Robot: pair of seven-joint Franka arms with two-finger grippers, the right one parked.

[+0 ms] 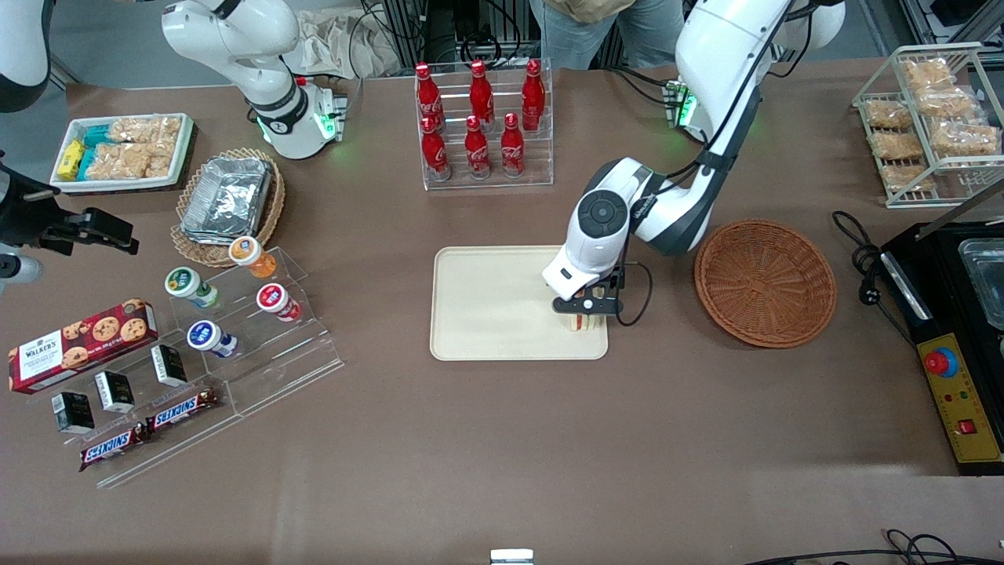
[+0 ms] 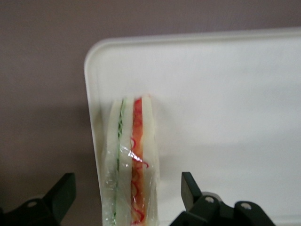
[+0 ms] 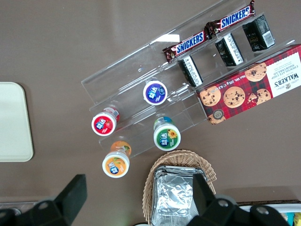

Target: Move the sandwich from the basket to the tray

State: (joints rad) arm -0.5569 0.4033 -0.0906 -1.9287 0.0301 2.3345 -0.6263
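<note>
The sandwich [image 2: 129, 165], a plastic-wrapped wedge with green and orange-red filling lines, stands on edge on the cream tray [image 2: 225, 117] near one of its corners. My gripper [image 2: 128, 193] straddles it, open, with clear gaps between each black finger [image 2: 190, 188] and the bread. From the front the gripper [image 1: 587, 312] hangs over the tray [image 1: 486, 302] at the corner nearest the basket, and the sandwich [image 1: 582, 322] peeks out below it. The reddish-brown woven basket [image 1: 765, 281] lies empty beside the tray, toward the working arm's end of the table.
A rack of red cola bottles [image 1: 480, 118] stands farther from the front camera than the tray. A black cable [image 1: 637, 298] loops from the wrist near the tray's edge. A black machine with a red button [image 1: 953, 345] sits beside the basket. Snack displays [image 1: 196, 337] fill the parked arm's end.
</note>
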